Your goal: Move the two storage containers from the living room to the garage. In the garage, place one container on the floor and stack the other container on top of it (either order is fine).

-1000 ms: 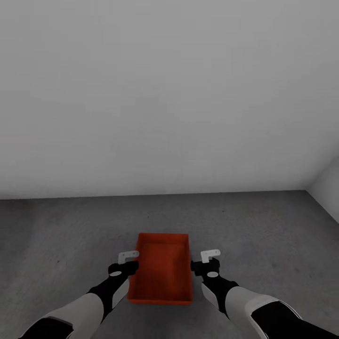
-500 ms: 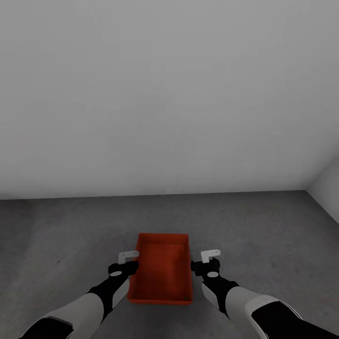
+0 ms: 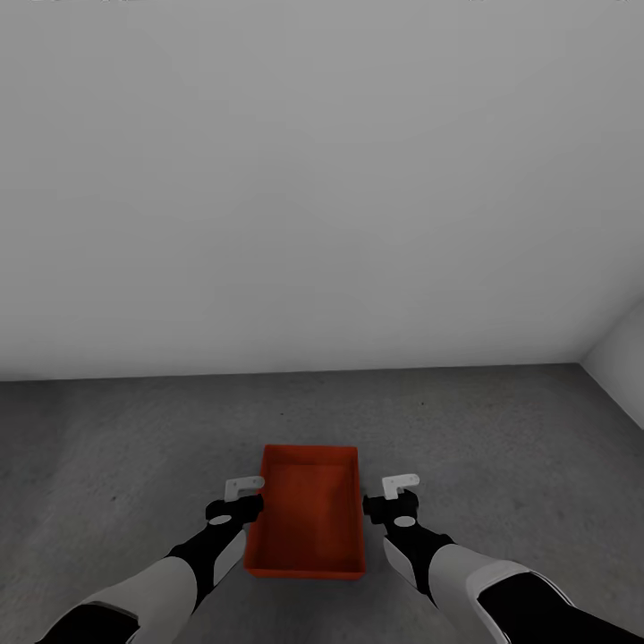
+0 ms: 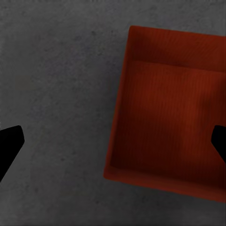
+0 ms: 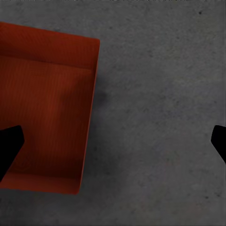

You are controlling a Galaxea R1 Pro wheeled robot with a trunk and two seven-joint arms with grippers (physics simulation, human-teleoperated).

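Head view first: nearest the camera, the black-and-white left gripper [image 3: 243,494] and right gripper [image 3: 399,492] hang on either side of an orange-red, lidless rectangular plastic storage container [image 3: 309,514], one along each long wall, apparently just outside it without touching. In the left wrist view the gripper's dark fingertips [image 4: 9,146] sit far apart at the picture's edges, so its jaws are spread wide and hold nothing; the right wrist view shows the same, its fingertips [image 5: 8,143] wide apart and gripping nothing. Between the two grippers the container rests flat on the dark grey, mottled concrete floor [image 3: 501,447], open side up. That reads as the bottom bin set in place with both hands let go. Beyond the grippers, the floor runs to a plain pale grey wall [image 3: 322,179], which suggests the garage.
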